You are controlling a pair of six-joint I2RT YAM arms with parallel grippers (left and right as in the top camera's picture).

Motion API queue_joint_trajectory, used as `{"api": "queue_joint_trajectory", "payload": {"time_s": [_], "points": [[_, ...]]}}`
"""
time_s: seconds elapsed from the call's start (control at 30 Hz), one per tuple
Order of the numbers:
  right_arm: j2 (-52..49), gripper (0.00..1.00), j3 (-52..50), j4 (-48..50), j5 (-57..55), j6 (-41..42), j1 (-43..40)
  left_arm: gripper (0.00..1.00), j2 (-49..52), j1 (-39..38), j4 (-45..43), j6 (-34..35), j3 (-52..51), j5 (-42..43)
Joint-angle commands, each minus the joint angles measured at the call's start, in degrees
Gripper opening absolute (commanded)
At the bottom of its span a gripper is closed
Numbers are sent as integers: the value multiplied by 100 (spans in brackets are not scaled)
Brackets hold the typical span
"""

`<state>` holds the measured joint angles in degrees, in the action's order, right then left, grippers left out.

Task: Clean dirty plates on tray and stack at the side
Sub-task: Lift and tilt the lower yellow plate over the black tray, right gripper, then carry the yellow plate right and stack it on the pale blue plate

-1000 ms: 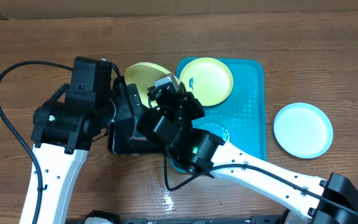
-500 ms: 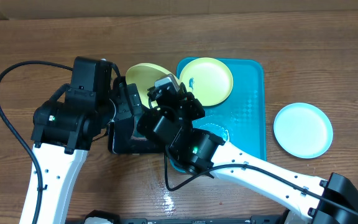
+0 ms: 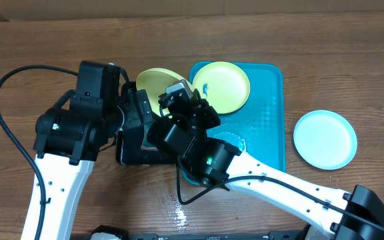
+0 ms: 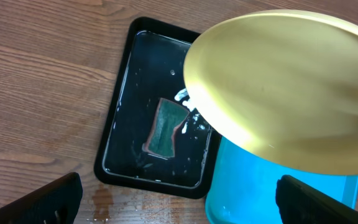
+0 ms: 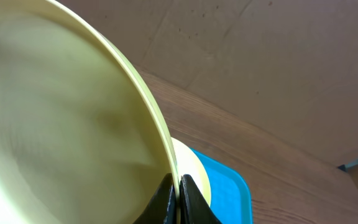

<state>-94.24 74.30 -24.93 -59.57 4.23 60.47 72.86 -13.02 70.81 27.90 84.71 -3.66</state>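
My right gripper (image 3: 179,93) is shut on the rim of a yellow-green plate (image 3: 152,83) and holds it tilted in the air above the black tray's far end; its fingers pinch the rim in the right wrist view (image 5: 178,193), where the plate (image 5: 55,124) fills the left side. My left gripper (image 4: 182,205) is open and empty, beside the held plate (image 4: 284,87). A second yellow-green plate (image 3: 222,87) with a small blue smudge lies at the far left of the turquoise tray (image 3: 269,120). A pale plate (image 3: 325,139) lies on the table to the right of the tray.
A black tray (image 4: 118,124) holding water and a green sponge (image 4: 165,127) sits left of the turquoise tray (image 4: 260,193). Water drops wet the wood at its near edge. A black cable (image 3: 5,127) loops at the left.
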Motion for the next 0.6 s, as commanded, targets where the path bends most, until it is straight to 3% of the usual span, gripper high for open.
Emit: {"api": "queue_joint_trajectory", "payload": {"time_s": [0.0,0.13,0.27,0.4,0.57], "points": [[177,4,197,46,-175,2,26,100,-48,28,11,-70,129,52],[177,4,197,26,-170,289,11,100,-48,28,11,-70,129,52],[177,4,197,-562,516,2004,-254,100,-48,28,11,-70,129,52],[177,4,197,-1255,2924,3869,-1099,100,-48,28,11,-70,127,52],[317,4,197,-1362,6127,3899,-2673,100,-48,28,11,-70,127,52]]}}
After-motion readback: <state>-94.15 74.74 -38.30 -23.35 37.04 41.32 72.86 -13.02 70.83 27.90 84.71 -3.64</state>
